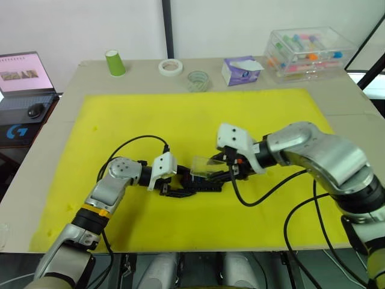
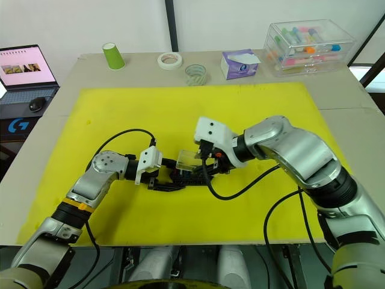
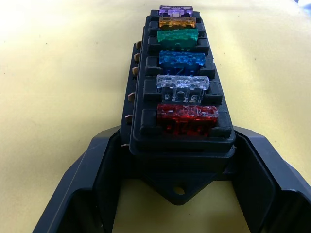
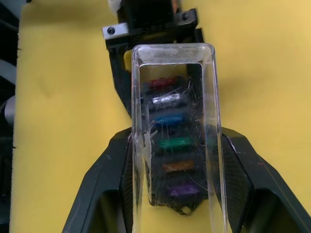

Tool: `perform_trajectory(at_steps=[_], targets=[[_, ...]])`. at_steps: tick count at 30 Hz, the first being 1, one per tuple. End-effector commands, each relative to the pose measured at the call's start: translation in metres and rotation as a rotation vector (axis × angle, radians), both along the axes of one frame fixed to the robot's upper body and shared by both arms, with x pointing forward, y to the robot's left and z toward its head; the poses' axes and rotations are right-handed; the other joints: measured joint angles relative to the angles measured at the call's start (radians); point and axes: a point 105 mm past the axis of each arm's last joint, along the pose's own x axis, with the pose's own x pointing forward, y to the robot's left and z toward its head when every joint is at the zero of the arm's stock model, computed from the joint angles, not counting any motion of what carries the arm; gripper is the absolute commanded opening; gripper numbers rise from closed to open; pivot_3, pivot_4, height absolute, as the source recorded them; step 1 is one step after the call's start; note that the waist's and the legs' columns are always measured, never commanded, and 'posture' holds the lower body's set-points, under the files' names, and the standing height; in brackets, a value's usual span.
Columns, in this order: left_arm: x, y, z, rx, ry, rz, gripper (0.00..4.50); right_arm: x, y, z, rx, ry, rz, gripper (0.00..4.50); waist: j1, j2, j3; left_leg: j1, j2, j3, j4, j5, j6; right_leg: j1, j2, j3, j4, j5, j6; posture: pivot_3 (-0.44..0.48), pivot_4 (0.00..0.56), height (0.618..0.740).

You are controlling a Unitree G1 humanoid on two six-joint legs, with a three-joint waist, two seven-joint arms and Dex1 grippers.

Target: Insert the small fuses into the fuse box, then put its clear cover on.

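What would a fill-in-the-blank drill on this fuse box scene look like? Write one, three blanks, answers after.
1. The fuse box holds ____ small fuses in a row.
2. The right claw holds the ____ above the fuse box.
3. The fuse seated nearest the left claw is coloured ____.

Missing words: six; clear cover; red

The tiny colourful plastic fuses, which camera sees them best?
The left wrist view: six translucent small fuses stand unobstructed in the black fuse box. The right wrist view shows them through the clear cover; the eye views barely show the fuses.
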Motion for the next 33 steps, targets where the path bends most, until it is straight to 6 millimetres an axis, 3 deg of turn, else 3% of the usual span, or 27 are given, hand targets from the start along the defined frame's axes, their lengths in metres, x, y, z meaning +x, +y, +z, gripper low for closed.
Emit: perform_trajectory(at_steps=[1, 10, 33], targets=[[0.001, -0.001, -0.004, 0.014, -0.004, 0.014, 2.75, -0.001, 0.008, 0.005, -0.014, -0.049, 0.023, 1.88, 0.0, 0.0, 0.0, 0.0, 0.0, 0.0, 0.0, 0.0, 0.0, 0.0, 0.0, 0.0, 0.0, 0.0, 0.0, 0.0, 0.15, 0.74], [0.002, 0.0, -0.004, 0.018, -0.004, 0.028, 2.75, 0.004, 0.019, -0.004, -0.046, -0.05, 0.007, 1.88, 0.0, 0.0, 0.0, 0.0, 0.0, 0.0, 0.0, 0.0, 0.0, 0.0, 0.0, -0.001, 0.0, 0.0, 0.0, 0.0, 0.15, 0.74], [0.002, -0.001, -0.007, 0.03, -0.009, 0.045, 2.75, 0.007, 0.012, -0.019, -0.158, -0.072, 0.063, 1.88, -0.001, 0.0, 0.0, 0.0, 0.0, -0.001, 0.0, 0.0, 0.0, 0.001, 0.0, -0.001, 0.0, 0.0, 0.0, 0.0, 0.15, 0.74]])
